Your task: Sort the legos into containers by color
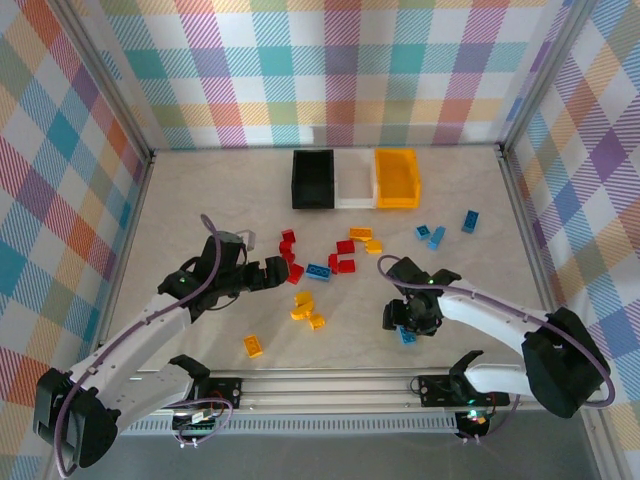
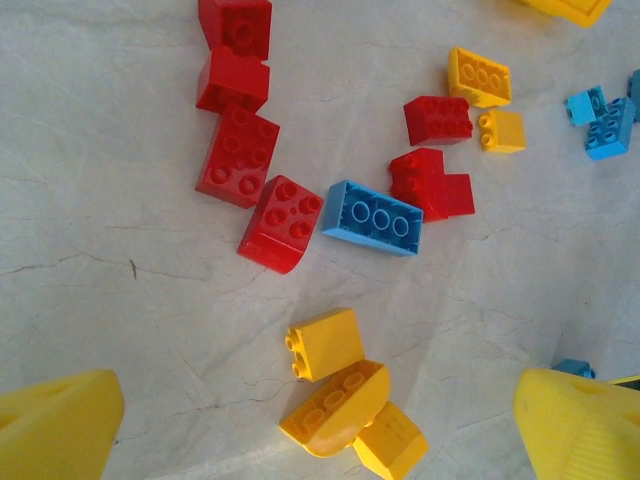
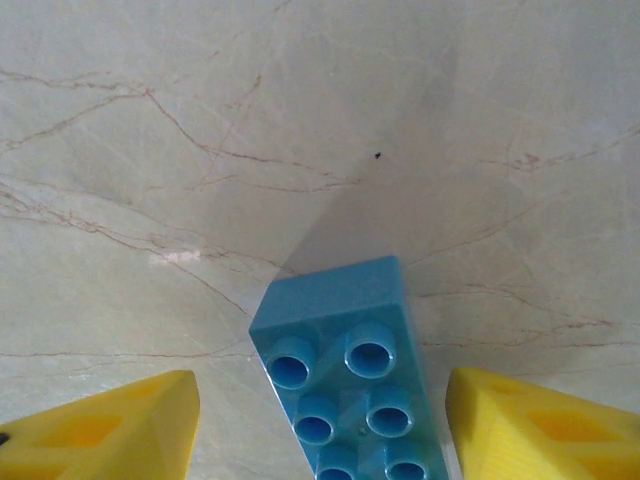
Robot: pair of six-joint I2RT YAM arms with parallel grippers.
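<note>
Within the spread right hand [image 3: 320, 400], blue lego [image 3: 340, 330] on table [image 3: 300, 120], studs up, untouched.

Beige table [image 1: 200, 200] w/ scattered legos [image 1: 318, 271], 3 bins [image 1: 355, 200] rear.

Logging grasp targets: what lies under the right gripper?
A blue lego, studs up, on the marbled table, between the right gripper's open fingers. Its near end runs out of frame. From above, the gripper covers part of it.
</note>
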